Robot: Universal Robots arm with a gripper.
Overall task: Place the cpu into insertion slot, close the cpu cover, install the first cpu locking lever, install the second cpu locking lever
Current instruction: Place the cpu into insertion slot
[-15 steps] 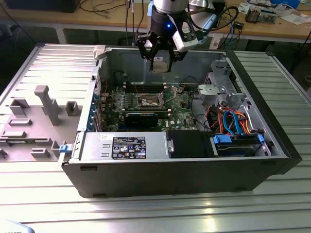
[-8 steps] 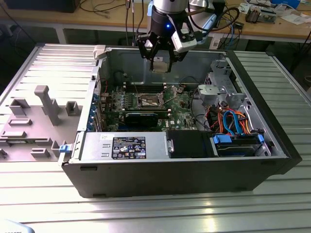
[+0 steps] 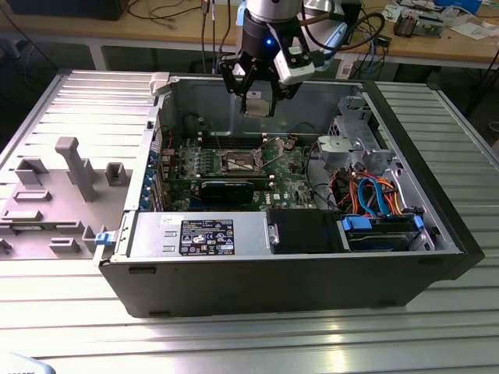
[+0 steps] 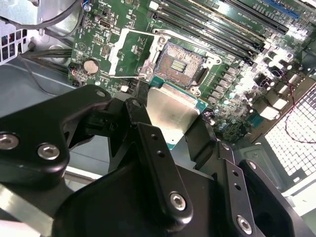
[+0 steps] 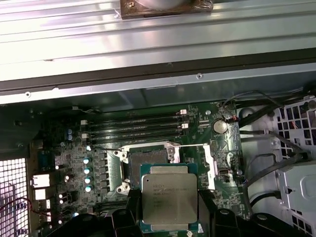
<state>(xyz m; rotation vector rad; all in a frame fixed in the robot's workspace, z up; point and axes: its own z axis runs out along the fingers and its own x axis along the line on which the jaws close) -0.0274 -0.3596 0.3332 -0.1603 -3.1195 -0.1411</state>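
The pincer (image 3: 257, 100) pinched the cpu (image 5: 169, 198) by its edges, above the uncovered insertion slot (image 4: 180, 66), not touching it.

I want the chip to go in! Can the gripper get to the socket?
Probably yes. The gripper holds the cpu over the open case; the insertion slot lies bare, its cpu cover swung open, nothing between them.
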